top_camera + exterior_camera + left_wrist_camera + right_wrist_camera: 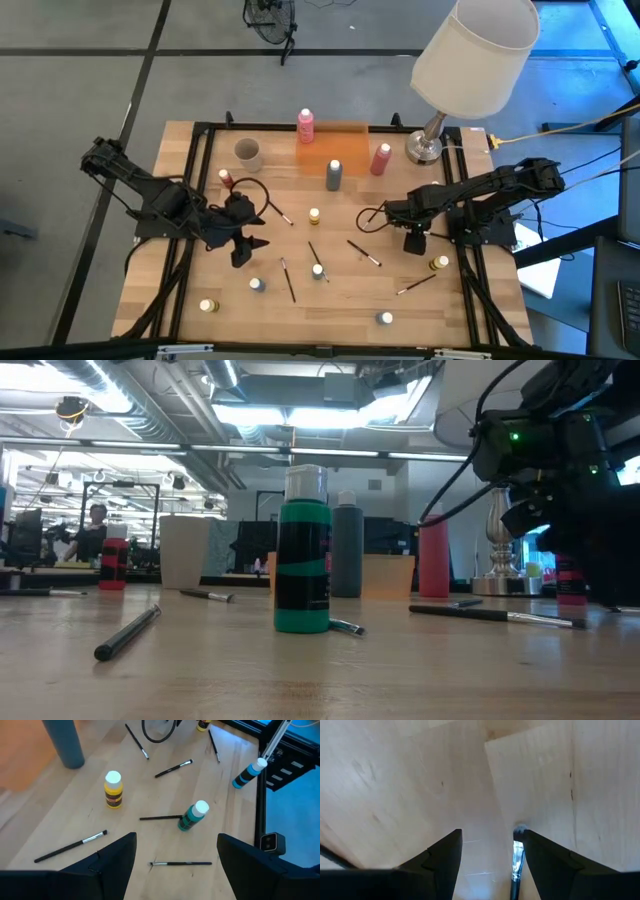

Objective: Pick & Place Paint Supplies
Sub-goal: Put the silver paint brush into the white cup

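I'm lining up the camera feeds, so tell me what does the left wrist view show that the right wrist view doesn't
Only the left wrist view shows small paint pots: a yellow pot, a green pot, a blue pot near the table edge, plus several scattered brushes and the base of the grey bottle.

Only the right wrist view shows a single brush close up, lying between the open fingers of the right gripper.

Both share the bare wooden table and each arm's own dark fingers spread open; the left gripper holds nothing.
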